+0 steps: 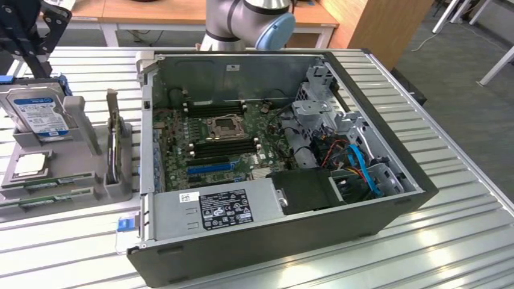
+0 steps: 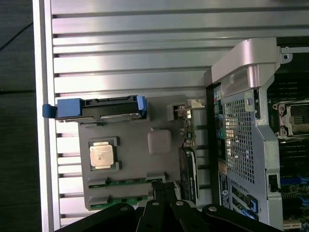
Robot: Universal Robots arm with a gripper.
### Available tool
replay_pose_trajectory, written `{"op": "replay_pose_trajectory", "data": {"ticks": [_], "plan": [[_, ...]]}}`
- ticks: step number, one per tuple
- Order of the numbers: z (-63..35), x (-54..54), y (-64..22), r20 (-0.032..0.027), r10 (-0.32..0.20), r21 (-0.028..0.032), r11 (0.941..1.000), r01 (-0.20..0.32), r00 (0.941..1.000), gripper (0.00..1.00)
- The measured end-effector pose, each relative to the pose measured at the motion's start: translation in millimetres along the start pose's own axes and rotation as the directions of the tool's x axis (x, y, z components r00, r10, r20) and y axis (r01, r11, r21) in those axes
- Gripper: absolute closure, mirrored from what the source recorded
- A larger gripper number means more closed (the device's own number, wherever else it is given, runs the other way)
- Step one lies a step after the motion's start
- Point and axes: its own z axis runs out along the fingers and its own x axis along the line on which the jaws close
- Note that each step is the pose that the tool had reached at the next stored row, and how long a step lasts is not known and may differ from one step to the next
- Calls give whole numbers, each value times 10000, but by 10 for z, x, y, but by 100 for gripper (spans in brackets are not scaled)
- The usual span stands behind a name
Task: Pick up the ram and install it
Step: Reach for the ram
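"Which step is in hand?"

"The pickup, I judge. My gripper [image 2: 163, 187] is shut with nothing in it, above the grey holder [image 2: 130, 123] beside the computer case [image 1: 321, 241]. The ram [image 2: 126, 181] sits in the holder, with a second stick [image 2: 120, 199] just beside it."

"What does the grab call for?"

"Jaws opened and squared across the thin stick, clear of its neighbour."

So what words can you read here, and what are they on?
No text can be read clearly.
Black label on the power supply: too small to read.
White sticker beside it: too small.
Blue and white label on the hard drive: blurred, unreadable.
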Motion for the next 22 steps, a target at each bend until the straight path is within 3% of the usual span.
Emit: {"op": "replay_pose_trajectory", "data": {"ticks": [22], "plan": [[-7, 284, -16, 1, 14, 0, 10000, -14, 10000, 90]]}}
